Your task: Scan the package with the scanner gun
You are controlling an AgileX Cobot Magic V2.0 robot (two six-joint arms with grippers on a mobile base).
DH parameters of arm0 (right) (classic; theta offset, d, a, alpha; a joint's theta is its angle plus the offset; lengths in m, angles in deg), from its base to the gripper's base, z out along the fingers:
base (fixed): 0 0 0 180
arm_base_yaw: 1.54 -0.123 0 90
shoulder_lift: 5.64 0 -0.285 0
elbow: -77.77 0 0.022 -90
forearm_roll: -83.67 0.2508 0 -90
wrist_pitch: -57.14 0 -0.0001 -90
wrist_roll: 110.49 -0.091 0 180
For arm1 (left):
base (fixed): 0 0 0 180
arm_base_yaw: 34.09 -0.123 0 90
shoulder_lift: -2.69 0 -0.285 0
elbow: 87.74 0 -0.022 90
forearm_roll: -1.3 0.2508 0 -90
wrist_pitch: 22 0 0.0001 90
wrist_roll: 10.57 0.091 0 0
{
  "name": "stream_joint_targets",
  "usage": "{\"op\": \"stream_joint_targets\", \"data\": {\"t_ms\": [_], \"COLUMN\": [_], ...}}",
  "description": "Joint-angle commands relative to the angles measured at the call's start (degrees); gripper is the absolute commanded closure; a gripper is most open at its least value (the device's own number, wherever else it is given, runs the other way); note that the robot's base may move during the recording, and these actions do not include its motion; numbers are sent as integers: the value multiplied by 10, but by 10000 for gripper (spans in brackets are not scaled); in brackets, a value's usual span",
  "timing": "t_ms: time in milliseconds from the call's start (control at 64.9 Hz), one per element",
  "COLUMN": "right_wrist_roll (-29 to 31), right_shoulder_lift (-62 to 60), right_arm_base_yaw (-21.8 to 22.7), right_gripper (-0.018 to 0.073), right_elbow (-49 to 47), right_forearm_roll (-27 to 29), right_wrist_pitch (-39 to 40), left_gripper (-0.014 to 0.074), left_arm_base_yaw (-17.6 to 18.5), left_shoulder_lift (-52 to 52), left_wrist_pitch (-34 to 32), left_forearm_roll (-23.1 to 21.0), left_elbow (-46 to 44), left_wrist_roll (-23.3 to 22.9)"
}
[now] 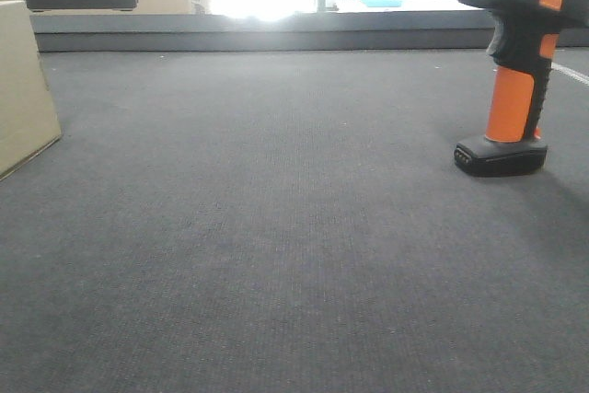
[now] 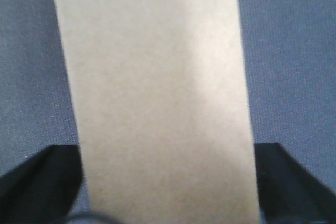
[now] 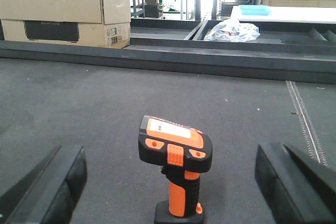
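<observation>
Nearest, left gripper point(image 2: 168, 182) pointing down over the package point(image 2: 157, 87), one finger point(image 2: 37, 187) either side of its walls, clamped between them. Low and level, right gripper point(image 3: 169, 166), fingers point(image 3: 47, 187) wide apart, lined up for a grab. Just ahead between them, untouched, upright on its foot: scanner gun point(image 3: 176, 150). Far beyond, a carton point(image 3: 63, 9).

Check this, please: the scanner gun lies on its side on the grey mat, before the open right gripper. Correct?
No. The scanner gun stands upright on its black foot, as the right wrist view shows. It is on the grey mat, before the open right gripper.
</observation>
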Motion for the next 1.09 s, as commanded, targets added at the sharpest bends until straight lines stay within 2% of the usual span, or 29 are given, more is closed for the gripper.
{"op": "stream_joint_targets", "data": {"t_ms": [0,123,200,339,478,617,724,771,879,971,1079], "right_wrist_roll": [5,5,5,5,5,5,5,5,5,5,5], "right_shoulder_lift": [4,4,4,4,4,4,4,4,19,40,67], "right_arm_base_yaw": [-1,-1,-1,-1,-1,-1,-1,-1,-1,-1,-1], "right_gripper": [3,3,3,3,3,11,11,11,11,11,11], "right_elbow": [-4,-4,-4,-4,-4,-4,-4,-1,-1,-1,10], "right_forearm_roll": [-4,-4,-4,-4,-4,-4,-4,-4,-6,-6,-7], "right_wrist_pitch": [8,8,8,8,8,10,11,11,8,8,19], "left_gripper": [256,559,706,707,707,707,707,707,707,707,707], "left_arm_base_yaw": [-3,-3,-3,-3,-3,-3,-3,-3,-3,-3,-3], "left_shoulder_lift": [-2,-4,-6,-24,-57,-89,-103,-104,-104,-104,-104], "left_wrist_pitch": [-1,-1,-1,-1,-1,-1,-1,-1,-1,-1,-1], "left_forearm_roll": [1,1,1,-11,-74,-170,-249,-308,-372,-390,-391], "left_elbow": [0,0,0,0,0,0,0,0,1,1,1], "left_wrist_roll": [0,0,0,-1,-1,-1,-18,-18,-18,-18,-18]}}
